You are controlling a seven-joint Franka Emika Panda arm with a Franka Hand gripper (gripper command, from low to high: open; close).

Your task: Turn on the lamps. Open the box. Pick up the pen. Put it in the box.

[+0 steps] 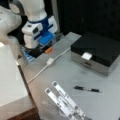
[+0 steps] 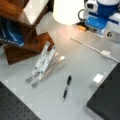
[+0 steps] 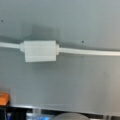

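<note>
— Hanging above the far edge of the grey table [image 1: 65, 72], the white and blue gripper [image 1: 41, 43] sits over the white cord [image 1: 37, 73], close to the small white inline switch [image 1: 50, 61]. Does that match yours?

— It does. The gripper [image 2: 100, 26] shows at a front view's top right, with the switch [image 2: 106, 53] just below it on the tabletop. The wrist view looks straight down on that switch [image 3: 40, 50], the cord running out of both its ends.

— Are the fingers spread or pressed together?

— I cannot tell; nothing of them shows clearly.

— Where is the pen?

— The slim black pen with silvery bands [image 1: 86, 89] lies flat on the table, untouched, well apart from the gripper. In a front view it [image 2: 66, 87] rests between the long white strips [image 2: 41, 63] and the box.

— And the box?

— The wide flat case with a black lid and silver-grey sides [image 1: 97, 52] stands closed at a front view's right, its small white tab [image 1: 86, 56] on the front edge. Its dark lid [image 2: 107, 100] fills a front view's bottom right corner.

— Any lamp?

— A white lampshade [image 2: 67, 11] glows, casting a warm patch on the table beneath it.
</note>
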